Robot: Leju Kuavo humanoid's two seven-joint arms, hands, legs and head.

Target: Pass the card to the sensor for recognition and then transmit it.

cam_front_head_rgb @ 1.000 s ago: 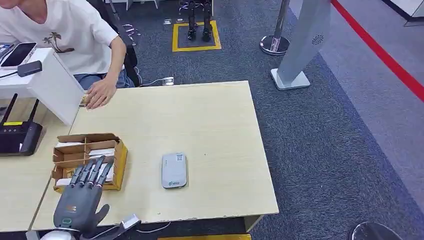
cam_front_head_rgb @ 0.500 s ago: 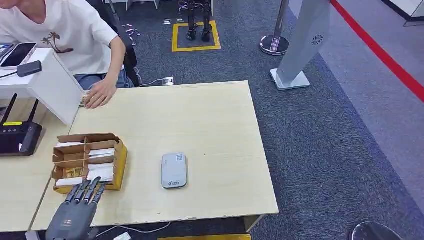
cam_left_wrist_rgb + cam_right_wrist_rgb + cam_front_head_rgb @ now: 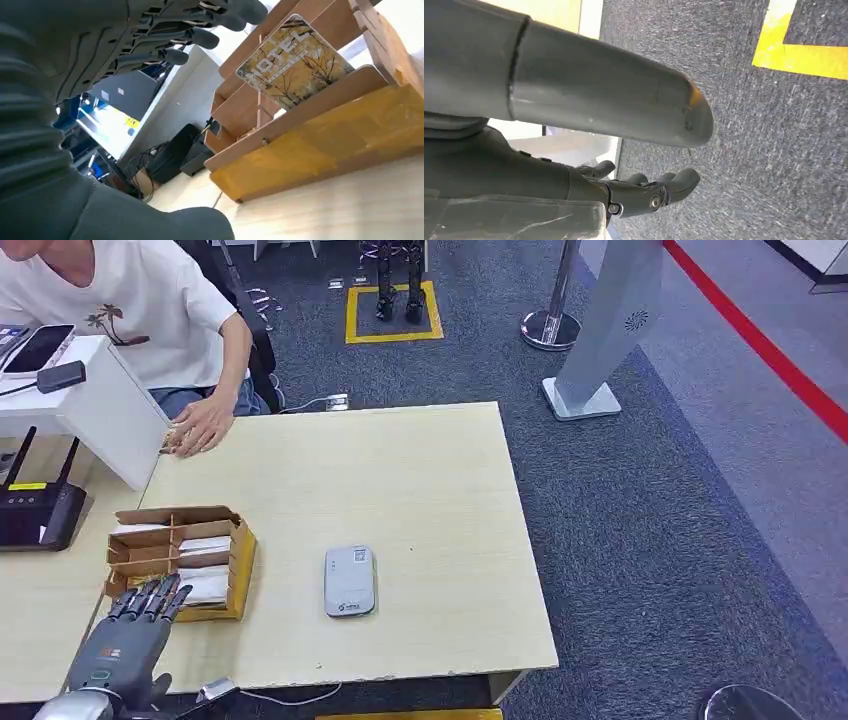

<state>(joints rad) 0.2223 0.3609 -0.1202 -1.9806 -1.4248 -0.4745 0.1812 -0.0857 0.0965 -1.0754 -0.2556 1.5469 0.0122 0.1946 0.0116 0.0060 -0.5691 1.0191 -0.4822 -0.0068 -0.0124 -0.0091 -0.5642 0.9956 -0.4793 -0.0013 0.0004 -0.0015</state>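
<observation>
On the grey carpet [image 3: 640,540] stands a light wooden table [image 3: 400,490], the largest item in the head view. At its far left corner sits a person in a white shirt [image 3: 130,310], one hand resting on the table edge. A white stand [image 3: 100,410] beside that person carries a phone and a small dark device; a black router [image 3: 40,512] with two aerials lies below it on the adjoining surface. Beyond the table, a grey pedestal [image 3: 605,330] and a yellow floor square [image 3: 392,312] are visible.

Near the table's front left corner lies a divided cardboard box [image 3: 180,562], its front wall wrapped in yellow tape. In the left wrist view a card [image 3: 295,62], printed with bare trees and the word HOTEL, leans upright in a front compartment of this box. Just to the right of the box, apart from it, a flat grey sensor [image 3: 349,581] lies on the table.

The left hand [image 3: 125,645] hovers at the near edge of the box, fingers [image 3: 200,37] extended and spread, holding nothing; the card lies just beyond the fingertips, not touched. The right hand [image 3: 634,192] hangs over the carpet with fingers extended, holding nothing.
</observation>
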